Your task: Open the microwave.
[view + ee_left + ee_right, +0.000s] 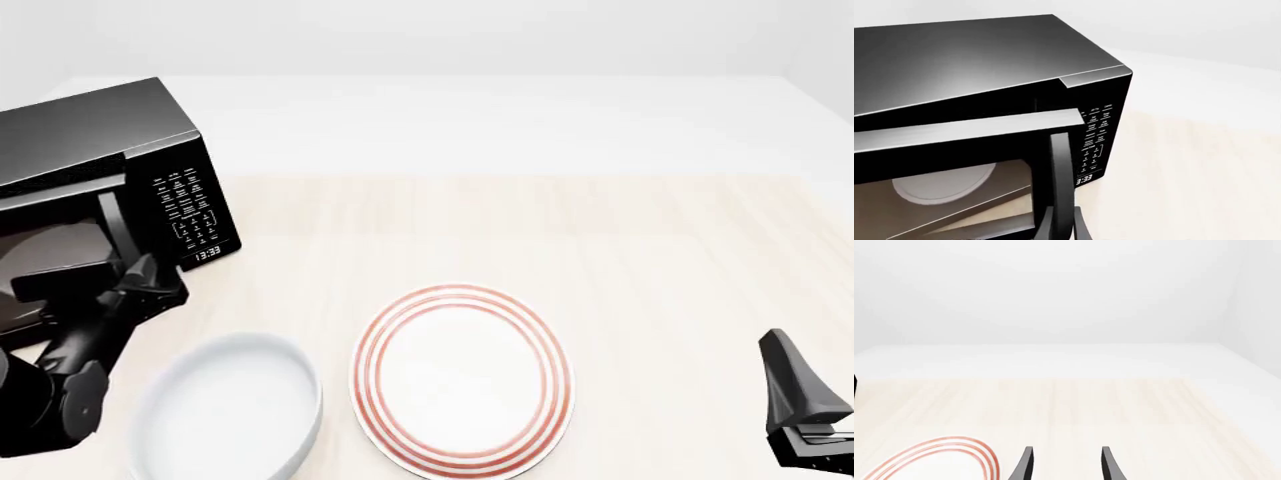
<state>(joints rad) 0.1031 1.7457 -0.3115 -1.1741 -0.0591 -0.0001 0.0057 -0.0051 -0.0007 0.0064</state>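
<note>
The microwave (100, 170) stands at the far left of the table (561, 230), its door (954, 145) swung partly open so the pale turntable (944, 182) shows inside; the clock (1083, 179) reads 13:33 below the keypad (1095, 137). The left gripper (144, 280) sits right at the door's front edge, its fingers (1077, 225) closed around the lower end of the vertical handle (1057, 180). The right gripper (1065, 465) hangs well apart at the near right, its fingers spread and holding nothing; a red-ringed plate (461, 378) and a white bowl (230, 408) lie between.
</note>
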